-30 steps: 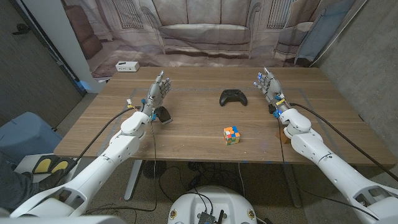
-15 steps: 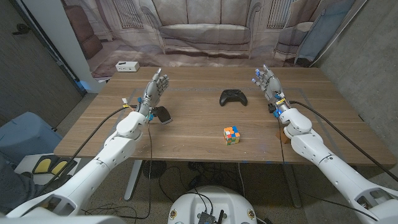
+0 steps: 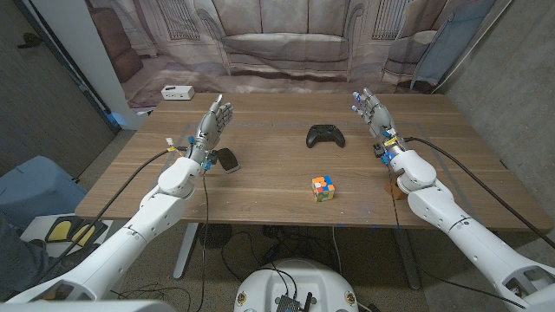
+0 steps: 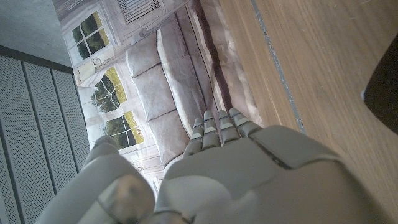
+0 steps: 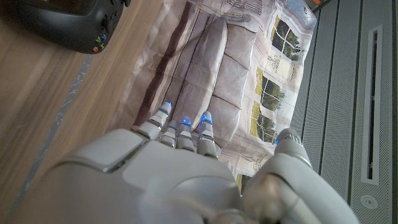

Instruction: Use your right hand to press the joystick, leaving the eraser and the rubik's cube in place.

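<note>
Joystick (image 3: 325, 135): sticks and buttons too small to make out in head view; in right wrist view (image 5: 71, 23) picture edge cuts it, one end showing with tiny coloured buttons.

Dark eraser (image 3: 226, 159), well left of joystick: near end clear of left arm. Left wrist view shows a dark corner (image 4: 382, 93) cut off at the edge; cannot tell what it is.

Rubik's cube (image 3: 323, 187), nearer the robot than the joystick: single stickers hard to tell.

Left robot hand (image 4: 236, 174) and right robot hand (image 5: 180, 177): palms face the wrist cameras, backs hidden, fingertips foreshortened.

White box (image 3: 177, 92) on bench (image 3: 277, 186) far left corner: markings unreadable.
</note>
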Robot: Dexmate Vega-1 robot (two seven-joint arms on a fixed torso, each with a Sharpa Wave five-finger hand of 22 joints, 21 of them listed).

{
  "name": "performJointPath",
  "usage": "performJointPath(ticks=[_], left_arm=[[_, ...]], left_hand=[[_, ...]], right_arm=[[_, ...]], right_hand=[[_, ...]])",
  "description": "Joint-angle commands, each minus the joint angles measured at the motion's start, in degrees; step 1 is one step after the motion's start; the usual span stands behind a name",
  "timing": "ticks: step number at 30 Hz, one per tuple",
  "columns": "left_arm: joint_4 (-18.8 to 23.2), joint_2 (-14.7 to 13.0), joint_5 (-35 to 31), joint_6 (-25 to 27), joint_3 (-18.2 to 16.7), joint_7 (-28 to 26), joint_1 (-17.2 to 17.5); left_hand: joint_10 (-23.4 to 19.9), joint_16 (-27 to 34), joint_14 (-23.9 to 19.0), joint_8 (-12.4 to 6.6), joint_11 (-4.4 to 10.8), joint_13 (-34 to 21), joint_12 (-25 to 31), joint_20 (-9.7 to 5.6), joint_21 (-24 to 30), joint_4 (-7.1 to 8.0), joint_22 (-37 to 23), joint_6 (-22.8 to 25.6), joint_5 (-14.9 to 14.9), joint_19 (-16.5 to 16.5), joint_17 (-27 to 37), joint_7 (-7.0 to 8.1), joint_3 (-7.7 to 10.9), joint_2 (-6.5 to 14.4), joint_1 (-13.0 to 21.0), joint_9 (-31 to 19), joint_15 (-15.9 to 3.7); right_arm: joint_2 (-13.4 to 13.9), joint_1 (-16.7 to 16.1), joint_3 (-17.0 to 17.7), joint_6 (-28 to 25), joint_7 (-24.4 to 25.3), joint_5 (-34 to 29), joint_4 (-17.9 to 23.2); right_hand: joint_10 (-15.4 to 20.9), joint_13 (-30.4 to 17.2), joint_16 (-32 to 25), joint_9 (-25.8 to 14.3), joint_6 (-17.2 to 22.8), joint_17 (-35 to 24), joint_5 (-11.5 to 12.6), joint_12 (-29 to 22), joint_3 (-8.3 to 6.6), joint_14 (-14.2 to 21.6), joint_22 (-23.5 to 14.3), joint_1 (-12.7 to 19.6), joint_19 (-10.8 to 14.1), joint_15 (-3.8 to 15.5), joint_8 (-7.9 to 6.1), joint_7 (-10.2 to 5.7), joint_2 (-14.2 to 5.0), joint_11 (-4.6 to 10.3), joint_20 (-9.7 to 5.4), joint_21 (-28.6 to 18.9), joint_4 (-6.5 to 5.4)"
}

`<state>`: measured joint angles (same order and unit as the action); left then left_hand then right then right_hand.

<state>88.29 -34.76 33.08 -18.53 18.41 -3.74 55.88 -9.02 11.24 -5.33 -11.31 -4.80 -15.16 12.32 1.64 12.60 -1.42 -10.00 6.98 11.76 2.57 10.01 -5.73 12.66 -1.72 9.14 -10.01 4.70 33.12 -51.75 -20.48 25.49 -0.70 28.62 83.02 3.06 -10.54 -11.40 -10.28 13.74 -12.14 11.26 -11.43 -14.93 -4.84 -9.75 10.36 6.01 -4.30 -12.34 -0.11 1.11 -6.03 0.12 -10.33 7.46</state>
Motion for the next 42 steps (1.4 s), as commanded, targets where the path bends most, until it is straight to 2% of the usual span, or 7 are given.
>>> performJointPath(ticks=[1,3,6,12,17,26,42], left_arm=[[1.64,-1.26,-0.40,-0.47,-0.31,0.92,1.21],[1.80,-1.54,-0.34,-0.53,-0.40,1.29,1.28],[1.91,-1.71,-0.09,-0.60,-0.61,1.56,1.36],[2.22,-2.08,0.03,-0.48,-0.86,1.83,1.38],[2.09,-2.38,-0.25,-0.53,-0.79,2.40,0.94],[2.09,-2.07,-0.58,-0.44,-0.63,1.96,0.78],[0.20,-1.27,-1.11,-0.74,0.17,2.70,-1.12]], left_hand=[[-0.44,0.23,-0.50,-0.19,-0.17,-0.08,0.17,0.14,-0.01,-0.30,-0.18,0.31,-0.03,0.40,0.29,0.06,0.30,0.05,0.88,-0.20,-0.02],[-0.43,0.21,-0.51,-0.17,0.07,-0.03,0.16,0.13,-0.03,-0.32,-0.19,0.31,-0.04,0.39,0.29,0.07,0.29,0.06,0.89,-0.20,-0.04],[-0.57,0.17,-0.49,-0.13,-0.03,0.06,0.19,0.15,-0.10,-0.35,-0.19,0.32,-0.05,0.33,0.29,0.08,0.28,0.07,0.91,-0.20,0.00],[-0.56,0.11,-0.52,-0.12,-0.05,0.23,0.15,0.16,-0.23,-0.41,-0.19,0.47,-0.06,0.19,0.29,0.08,0.27,0.10,0.96,-0.21,0.03],[-0.58,0.07,-0.53,-0.11,-0.09,0.33,0.14,0.16,-0.30,-0.44,-0.19,0.54,-0.07,0.13,0.29,0.01,0.27,0.11,0.98,-0.21,-0.07],[-0.66,0.02,-0.65,-0.06,-0.07,0.61,0.12,0.17,-0.42,-0.54,-0.20,0.70,-0.09,0.13,0.29,0.07,0.24,0.15,1.04,-0.22,-0.05],[-0.76,-0.10,-0.71,0.05,-0.08,1.02,0.07,0.31,-0.62,-0.66,-0.21,0.85,-0.12,0.02,0.30,0.09,0.18,0.23,1.09,-0.23,-0.09]], right_arm=[[3.28,-1.45,0.13,-2.19,5.78,-7.89,5.63],[3.51,-1.52,0.11,-2.77,6.58,-8.86,6.36],[3.68,-1.45,0.00,-3.40,7.11,-9.65,6.91],[4.26,-0.75,-0.43,-4.81,8.78,-12.85,7.49],[5.07,-0.65,-0.57,-6.98,11.32,-16.52,8.93],[6.04,0.61,-1.77,-10.07,14.12,-22.69,9.95],[7.55,2.21,-3.38,-14.05,17.38,-31.22,11.91]], right_hand=[[-0.18,-0.30,0.39,-0.32,1.34,-0.10,0.10,0.19,0.40,-1.38,-0.19,-0.17,-1.46,-0.47,-0.59,-0.63,-0.41,0.38,0.35,0.29,-0.07],[-0.40,-0.32,0.37,-0.32,2.14,-0.12,0.10,0.24,0.49,-1.73,-0.20,-0.27,-1.80,-0.57,-0.68,-1.17,-0.41,0.96,0.46,0.16,-0.08],[-1.10,-0.35,0.62,-0.31,2.59,-0.09,0.15,0.43,0.58,-3.25,-0.22,-0.32,-3.72,-1.26,-0.38,-1.62,-0.45,1.69,1.52,0.33,-0.03],[-3.06,-0.40,1.00,-0.32,3.16,-0.04,0.18,0.90,0.69,-5.89,-0.25,-0.43,-6.38,-1.35,-0.04,-2.43,-0.54,2.61,2.37,0.46,-0.02],[-5.60,-0.42,0.92,-0.32,3.92,0.00,0.22,1.18,0.78,-8.13,-0.32,-0.58,-9.72,-0.90,0.30,-3.25,-0.74,3.29,4.39,0.48,-0.02],[-7.96,-0.42,0.94,-0.33,3.45,0.05,0.27,1.25,0.76,-10.41,-0.41,-0.64,-13.18,-0.15,0.93,-4.09,-1.10,4.01,5.65,0.53,-0.02],[-9.99,-0.41,0.77,-0.34,2.79,0.08,0.29,1.33,0.67,-11.56,-0.48,-0.61,-15.30,0.42,1.33,-4.42,-1.43,4.38,5.97,0.38,0.01]])
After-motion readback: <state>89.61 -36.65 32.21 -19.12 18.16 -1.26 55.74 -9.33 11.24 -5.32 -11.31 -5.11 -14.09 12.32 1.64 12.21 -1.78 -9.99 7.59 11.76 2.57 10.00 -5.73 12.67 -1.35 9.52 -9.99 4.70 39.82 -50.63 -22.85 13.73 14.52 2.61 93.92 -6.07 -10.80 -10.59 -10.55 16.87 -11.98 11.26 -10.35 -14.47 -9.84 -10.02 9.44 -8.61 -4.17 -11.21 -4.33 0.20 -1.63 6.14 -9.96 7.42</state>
